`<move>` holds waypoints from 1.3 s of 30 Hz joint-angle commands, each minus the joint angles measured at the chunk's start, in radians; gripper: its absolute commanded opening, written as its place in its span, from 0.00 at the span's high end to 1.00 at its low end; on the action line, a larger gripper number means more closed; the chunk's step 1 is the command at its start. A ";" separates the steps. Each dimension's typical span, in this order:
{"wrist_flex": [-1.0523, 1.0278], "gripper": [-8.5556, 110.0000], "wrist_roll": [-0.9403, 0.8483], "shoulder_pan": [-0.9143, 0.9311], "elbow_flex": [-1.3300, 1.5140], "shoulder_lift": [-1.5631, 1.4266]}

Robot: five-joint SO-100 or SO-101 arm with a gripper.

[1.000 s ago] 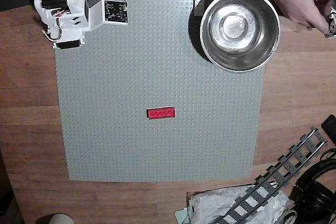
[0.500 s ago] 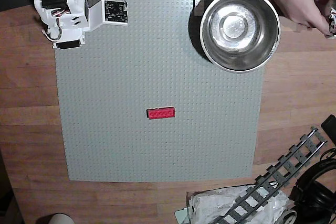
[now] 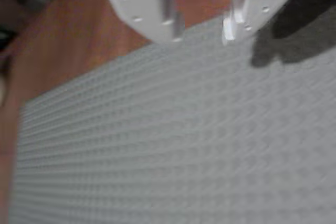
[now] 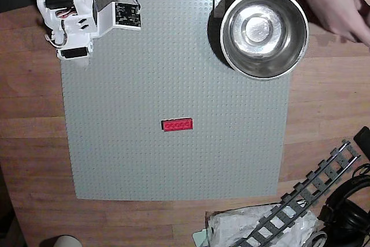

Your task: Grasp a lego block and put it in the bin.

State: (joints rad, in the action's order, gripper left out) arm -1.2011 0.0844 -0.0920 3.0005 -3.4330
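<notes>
One red lego block [image 4: 177,124] lies flat on the grey studded baseplate [image 4: 144,160], a little below the plate's middle in the overhead view, its long side running left to right and nothing touching it. One bin [image 4: 231,56], a shiny round steel bowl, sits at the plate's upper right corner, its rim overhanging the plate's edge; its flat bottom shows bare and it holds nothing. The block and the bin are well apart. One white robot arm [image 4: 69,13] is folded at the plate's upper left corner, far from both. In the wrist view the hand [image 3: 202,38] hangs above the baseplate near its edge, its two white fingers [image 3: 149,9] spread with a clear gap between them and nothing held. One human hand [image 4: 335,4] reaches in from the top right, just beside the bin. On the wooden table [image 4: 324,102] below the plate lie one piece of grey toy track [image 4: 306,201] and some crumpled plastic wrapping [image 4: 243,229].
</notes>
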 commanded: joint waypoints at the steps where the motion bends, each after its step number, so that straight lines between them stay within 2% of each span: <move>1: 0.038 0.82 0.021 -0.026 -0.097 -0.017; 9: 0.155 0.78 0.052 -0.135 -0.239 0.060; 29: 0.403 0.78 0.308 -0.445 -0.839 1.115; 39: 0.419 0.77 0.367 -0.495 -1.063 1.439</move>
State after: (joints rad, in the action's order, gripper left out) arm -0.7961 0.4341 -0.5875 2.0157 -2.0417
